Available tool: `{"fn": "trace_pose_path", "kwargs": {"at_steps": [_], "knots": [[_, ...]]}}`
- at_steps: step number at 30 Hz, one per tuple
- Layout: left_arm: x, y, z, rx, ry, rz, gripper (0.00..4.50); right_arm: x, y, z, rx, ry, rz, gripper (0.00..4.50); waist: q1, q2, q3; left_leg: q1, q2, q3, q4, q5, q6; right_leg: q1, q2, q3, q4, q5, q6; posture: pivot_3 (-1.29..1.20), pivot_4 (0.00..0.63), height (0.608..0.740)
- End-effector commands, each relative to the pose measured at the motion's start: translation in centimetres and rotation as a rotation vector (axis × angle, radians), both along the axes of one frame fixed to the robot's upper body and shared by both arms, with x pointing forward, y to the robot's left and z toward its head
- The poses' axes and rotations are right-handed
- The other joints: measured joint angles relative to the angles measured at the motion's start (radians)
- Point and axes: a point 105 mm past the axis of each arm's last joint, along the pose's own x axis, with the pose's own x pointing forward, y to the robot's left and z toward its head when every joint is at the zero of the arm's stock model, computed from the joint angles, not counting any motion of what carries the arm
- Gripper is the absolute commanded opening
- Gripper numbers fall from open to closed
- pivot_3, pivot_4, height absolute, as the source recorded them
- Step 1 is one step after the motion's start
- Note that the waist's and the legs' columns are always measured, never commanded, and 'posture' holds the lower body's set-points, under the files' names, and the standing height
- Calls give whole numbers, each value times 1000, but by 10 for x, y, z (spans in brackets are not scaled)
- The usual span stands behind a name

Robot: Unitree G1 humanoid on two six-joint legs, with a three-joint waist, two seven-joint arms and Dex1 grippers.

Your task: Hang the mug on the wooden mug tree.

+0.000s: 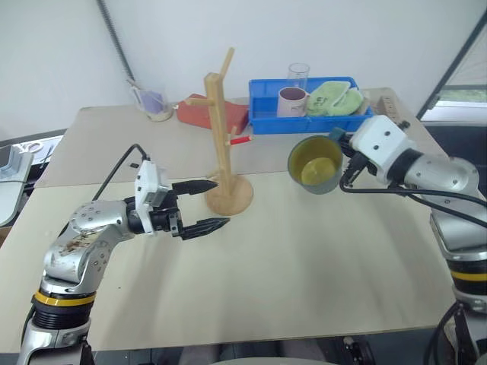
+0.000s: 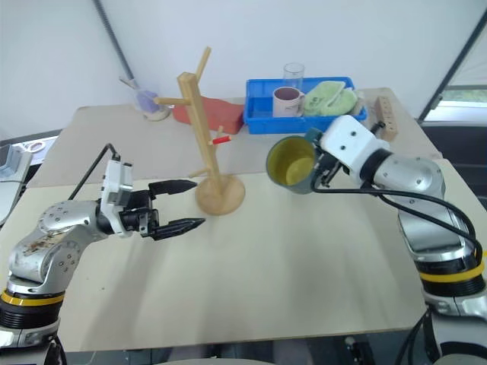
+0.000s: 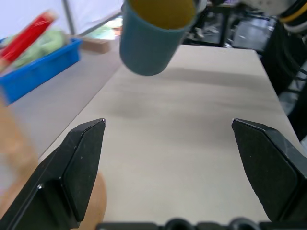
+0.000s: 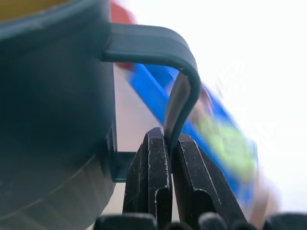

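Note:
The teal mug point(image 1: 316, 165) with its yellow inside hangs in the air to the right of the wooden mug tree point(image 1: 222, 137), tipped with its mouth toward me. My right gripper point(image 4: 169, 139) is shut on the mug's loop handle point(image 4: 163, 48), with the thin handle pinched between both fingers. The tree stands upright on its round base point(image 1: 229, 196), and a red-tipped peg point(image 1: 240, 140) points toward the mug. My left gripper point(image 1: 222, 202) is open and level just left of the tree's base, holding nothing. The mug point(image 3: 156, 36) shows beyond its fingers.
A blue tray point(image 1: 266, 114) at the back right holds a whitish mug point(image 1: 291, 101), a clear glass point(image 1: 298, 74) and green cloth point(image 1: 335, 99). A red object point(image 1: 213, 112) lies behind the tree, a small dish point(image 1: 156, 103) at back left, a wooden block point(image 1: 392, 106) beside the tray.

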Motion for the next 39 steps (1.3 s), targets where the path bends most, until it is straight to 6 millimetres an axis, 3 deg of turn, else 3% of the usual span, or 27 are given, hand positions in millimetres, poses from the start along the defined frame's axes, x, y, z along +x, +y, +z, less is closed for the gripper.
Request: {"fn": "trace_pose_path", "kwargs": {"at_steps": [1,7,16,31,32,38,39], "knots": [[4,20,25,-63,-75,95,4500,3,34,17,-183,-56,155,46,1,0,1,0,0,1,0,0,0,0,-1,0,0,0,0,0,150,721],[7,29,32,-56,-111,153,4500,23,66,22,-328,-67,269,46,5,0,1,-1,0,2,0,1,1,0,-1,0,0,0,0,0,150,721],[0,8,42,-82,-120,107,4500,40,95,29,-388,-124,342,46,3,-1,1,1,0,1,-5,1,1,1,0,0,3,4,7,0,150,721],[1,-19,64,-141,-138,54,4500,47,114,36,-416,-158,380,46,1,0,1,2,0,0,-5,1,1,2,1,0,4,5,8,0,150,721],[1,-19,65,-141,-137,54,4500,47,114,37,-418,-157,381,817,1,0,1,2,0,0,-5,1,1,2,1,0,4,5,8,0,150,721],[5,-14,61,-113,-138,82,4500,42,107,47,-412,-185,393,2782,0,0,1,2,0,0,-5,1,1,3,2,0,5,5,8,0,150,721],[6,-11,60,-100,-134,92,4500,40,102,49,-413,-184,394,2782,1,0,1,2,0,-1,-5,1,1,3,2,0,5,5,8,0,150,721]]}}
